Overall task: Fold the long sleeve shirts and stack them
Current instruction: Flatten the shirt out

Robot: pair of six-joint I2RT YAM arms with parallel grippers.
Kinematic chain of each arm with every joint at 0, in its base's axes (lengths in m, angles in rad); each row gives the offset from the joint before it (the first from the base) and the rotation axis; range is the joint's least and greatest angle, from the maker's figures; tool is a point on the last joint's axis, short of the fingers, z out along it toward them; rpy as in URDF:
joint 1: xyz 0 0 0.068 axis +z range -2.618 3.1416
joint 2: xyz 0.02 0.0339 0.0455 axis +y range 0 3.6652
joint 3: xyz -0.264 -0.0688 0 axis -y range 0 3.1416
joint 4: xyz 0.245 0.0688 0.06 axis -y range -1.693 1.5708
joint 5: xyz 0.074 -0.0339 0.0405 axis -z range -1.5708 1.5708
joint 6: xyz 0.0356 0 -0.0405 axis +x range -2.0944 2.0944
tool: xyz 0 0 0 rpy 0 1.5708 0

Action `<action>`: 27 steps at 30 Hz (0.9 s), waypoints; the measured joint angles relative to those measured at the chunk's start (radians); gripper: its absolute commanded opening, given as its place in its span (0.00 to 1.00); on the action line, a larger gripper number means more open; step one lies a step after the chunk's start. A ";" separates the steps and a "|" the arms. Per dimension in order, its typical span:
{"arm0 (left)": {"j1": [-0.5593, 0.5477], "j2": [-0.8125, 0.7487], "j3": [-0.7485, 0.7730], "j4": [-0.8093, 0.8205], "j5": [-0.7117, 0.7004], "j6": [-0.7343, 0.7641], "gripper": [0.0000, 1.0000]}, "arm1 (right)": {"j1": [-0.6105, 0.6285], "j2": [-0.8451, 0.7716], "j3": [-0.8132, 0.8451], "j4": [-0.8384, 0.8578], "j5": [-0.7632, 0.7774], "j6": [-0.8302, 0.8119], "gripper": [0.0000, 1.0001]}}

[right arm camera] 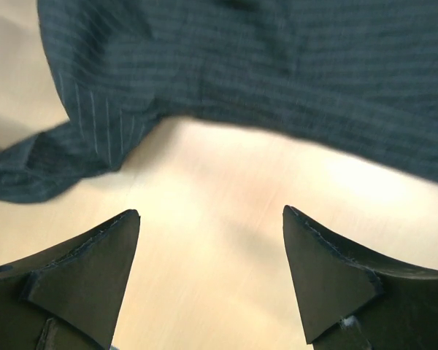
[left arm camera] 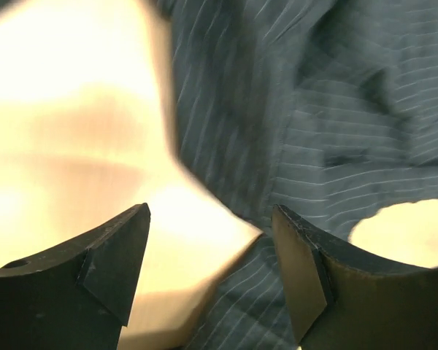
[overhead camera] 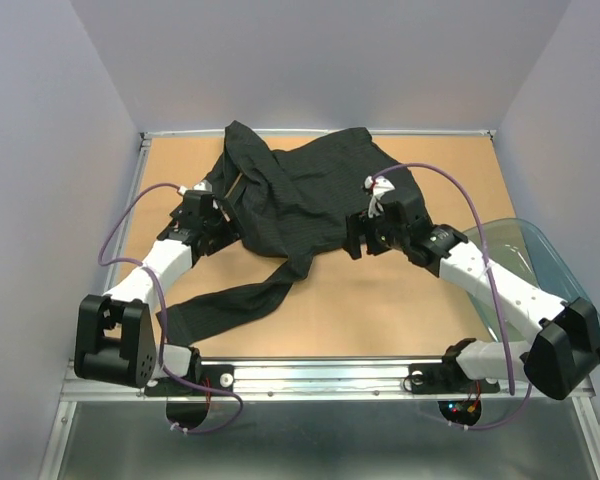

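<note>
left claw (overhead camera: 218,215) is released, its two fingers (left arm camera: 109,270) spread wide with nothing between them. it sits low over the brown table (overhead camera: 400,300) at the left edge of the shirt (overhead camera: 310,200). from its own camera the pinstriped cloth lies ahead and to the right of the spread fingers, with bare table on the left. right claw (overhead camera: 363,235) is likewise released, fingers apart and empty, just at the shirt's near right edge. its camera shows the dark cloth ahead of the fingertips, apart from them, and bare table between them. the shirt lies crumpled and unfolded across the far middle of the table. one long sleeve (overhead camera: 230,300) trails from the shirt's near edge toward the left arm's base. a clear plastic tub (overhead camera: 525,250) sits to the shirt's right, partly behind the right arm.
</note>
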 measured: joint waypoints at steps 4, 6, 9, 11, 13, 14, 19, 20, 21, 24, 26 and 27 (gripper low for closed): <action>-0.003 0.039 -0.045 0.040 -0.013 -0.051 0.72 | 0.003 -0.001 -0.057 0.011 -0.019 0.032 0.84; -0.003 0.057 -0.045 0.087 -0.036 -0.072 0.72 | 0.003 -0.006 -0.069 0.017 -0.019 0.041 0.84; 0.007 0.098 -0.045 0.173 -0.080 -0.108 0.71 | 0.003 -0.029 -0.076 0.023 0.008 0.053 0.84; 0.021 0.132 -0.045 0.223 -0.093 -0.129 0.71 | 0.003 -0.051 -0.076 0.033 0.036 0.064 0.84; 0.036 0.187 -0.037 0.260 -0.101 -0.146 0.70 | 0.003 -0.064 -0.076 0.042 0.058 0.071 0.84; 0.042 0.213 -0.027 0.272 -0.104 -0.151 0.70 | 0.003 -0.070 -0.076 0.045 0.068 0.074 0.84; 0.064 0.355 0.033 0.327 -0.109 -0.188 0.68 | 0.003 -0.084 -0.076 0.056 0.100 0.081 0.84; 0.068 0.372 0.039 0.337 -0.108 -0.194 0.66 | 0.003 -0.084 -0.076 0.058 0.106 0.081 0.84; 0.068 0.393 0.045 0.348 -0.108 -0.201 0.66 | 0.003 -0.084 -0.076 0.058 0.110 0.081 0.84; 0.072 0.427 0.055 0.376 -0.107 -0.213 0.60 | 0.003 -0.084 -0.076 0.060 0.128 0.081 0.84; 0.074 0.445 0.070 0.390 -0.106 -0.218 0.56 | 0.003 -0.084 -0.076 0.060 0.143 0.083 0.84; 0.074 0.454 0.077 0.395 -0.106 -0.220 0.54 | 0.003 -0.084 -0.076 0.060 0.153 0.087 0.84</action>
